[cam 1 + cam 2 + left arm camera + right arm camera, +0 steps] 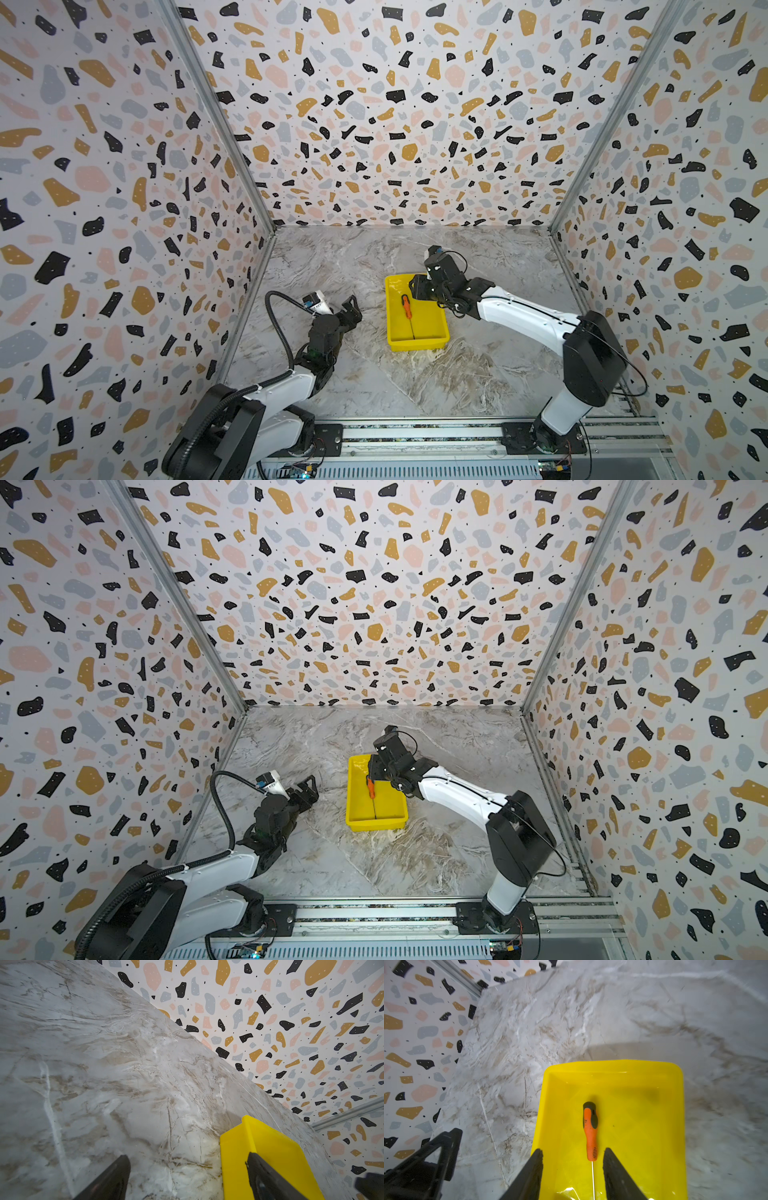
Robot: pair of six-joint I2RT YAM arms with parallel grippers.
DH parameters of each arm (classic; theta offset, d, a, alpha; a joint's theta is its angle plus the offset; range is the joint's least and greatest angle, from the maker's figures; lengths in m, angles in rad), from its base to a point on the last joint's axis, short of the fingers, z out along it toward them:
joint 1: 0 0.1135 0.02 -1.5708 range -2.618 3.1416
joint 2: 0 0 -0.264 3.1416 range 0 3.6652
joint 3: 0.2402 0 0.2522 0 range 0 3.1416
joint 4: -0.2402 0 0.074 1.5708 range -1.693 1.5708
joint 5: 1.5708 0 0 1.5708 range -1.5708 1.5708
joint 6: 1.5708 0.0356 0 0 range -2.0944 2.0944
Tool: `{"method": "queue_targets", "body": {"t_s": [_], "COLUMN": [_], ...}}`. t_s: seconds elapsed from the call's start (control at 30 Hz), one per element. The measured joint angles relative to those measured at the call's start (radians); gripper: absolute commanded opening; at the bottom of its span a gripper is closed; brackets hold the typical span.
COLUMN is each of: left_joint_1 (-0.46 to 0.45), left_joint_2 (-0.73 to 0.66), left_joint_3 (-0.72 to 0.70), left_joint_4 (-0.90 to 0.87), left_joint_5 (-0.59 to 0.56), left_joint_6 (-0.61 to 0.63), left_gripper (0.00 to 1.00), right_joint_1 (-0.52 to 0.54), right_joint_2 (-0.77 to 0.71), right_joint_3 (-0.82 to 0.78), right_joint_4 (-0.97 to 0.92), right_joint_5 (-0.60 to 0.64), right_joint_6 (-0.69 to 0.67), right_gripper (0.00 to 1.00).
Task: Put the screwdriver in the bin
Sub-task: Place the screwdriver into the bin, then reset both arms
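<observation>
The screwdriver, orange-handled with a black cap and thin shaft, lies lengthwise inside the yellow bin. It also shows in both top views, screwdriver in bin. My right gripper hangs over the bin's far end, open. Its fingers stand on either side of the shaft without touching it. In a top view the right gripper partly hides the bin's far rim. My left gripper is open and empty, just left of the bin, low over the table.
The marble tabletop is walled on three sides by patterned panels. The left gripper sits close to the bin's left wall. A metal rail with the arm bases runs along the front edge.
</observation>
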Motion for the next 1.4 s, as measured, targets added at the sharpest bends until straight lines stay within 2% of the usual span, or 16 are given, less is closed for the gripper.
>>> {"method": "queue_targets", "body": {"t_s": [0.13,0.3,0.4,0.43,0.6,0.77,0.9,1.0,1.17,1.4], "left_joint_1": [0.000,0.000,0.000,0.000,0.000,0.000,0.000,0.000,0.000,0.000], "left_joint_2": [0.000,0.002,0.010,0.012,0.012,0.012,0.012,0.012,0.014,0.014], "left_joint_3": [0.001,0.002,0.007,0.009,0.009,0.009,0.009,0.009,0.009,0.009], "left_joint_4": [-0.010,-0.010,-0.014,-0.014,-0.018,-0.018,-0.018,-0.017,-0.017,-0.017], "left_joint_5": [0.000,0.004,0.009,0.010,0.011,0.011,0.011,0.006,0.006,0.006], "left_joint_6": [0.000,-0.001,-0.001,-0.001,-0.001,-0.001,-0.001,-0.001,-0.001,-0.001], "left_gripper": [0.89,0.89,0.89,0.89,0.89,0.89,0.89,0.89,0.88,0.88], "right_joint_1": [-0.016,-0.017,-0.008,-0.008,-0.025,-0.097,-0.142,-0.226,-0.409,-0.490], "right_joint_2": [-0.208,-0.483,-0.621,-0.668,-0.805,-0.720,-0.585,-0.475,-0.364,-0.252], "right_joint_3": [-0.119,-0.473,-0.727,-0.815,-1.091,-1.129,-1.125,-1.112,-1.104,-1.104], "right_joint_4": [0.025,0.220,0.359,0.419,0.748,0.948,1.072,1.144,1.263,1.379], "right_joint_5": [0.172,0.377,0.411,0.412,0.390,0.391,0.402,0.407,0.370,0.332], "right_joint_6": [-0.141,-0.422,-0.597,-0.659,-0.853,-0.867,-0.899,-0.912,-0.855,-0.781], "right_gripper": [0.79,0.82,0.83,0.99,0.99,0.99,0.99,0.99,0.99,0.99]}}
